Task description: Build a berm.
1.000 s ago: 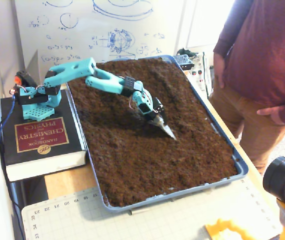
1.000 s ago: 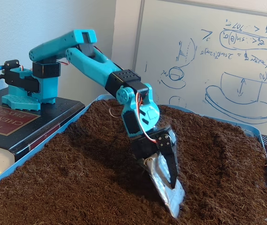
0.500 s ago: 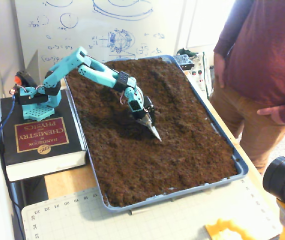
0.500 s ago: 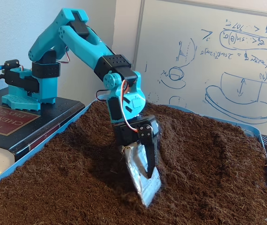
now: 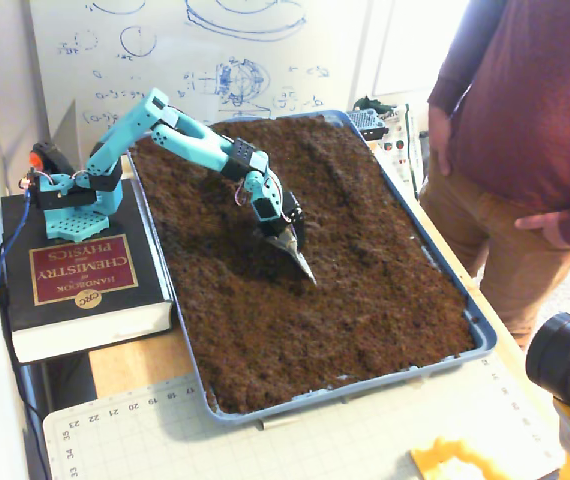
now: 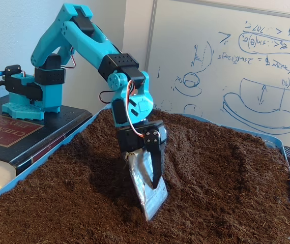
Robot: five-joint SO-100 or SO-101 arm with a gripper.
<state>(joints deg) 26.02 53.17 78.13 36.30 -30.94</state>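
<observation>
Near the middle of the blue tray [image 5: 480,335], the tool [image 5: 303,268] stood with its silvery scoop blade tipped into the loose soil [image 5: 365,290], the black finger closed down against the blade and nothing else held. Over the last second the arm had folded back toward its base on the book [image 5: 80,280], dragging the blade through the soil, so material was likely being pulled into a heap. The berm [image 6: 247,162] showed only as a low swell right of the tool in a fixed view, far from finished. Open soil lay on every side, the tray rims were well apart from the blade, and a bystander [image 5: 525,130] stood beside the desk.
</observation>
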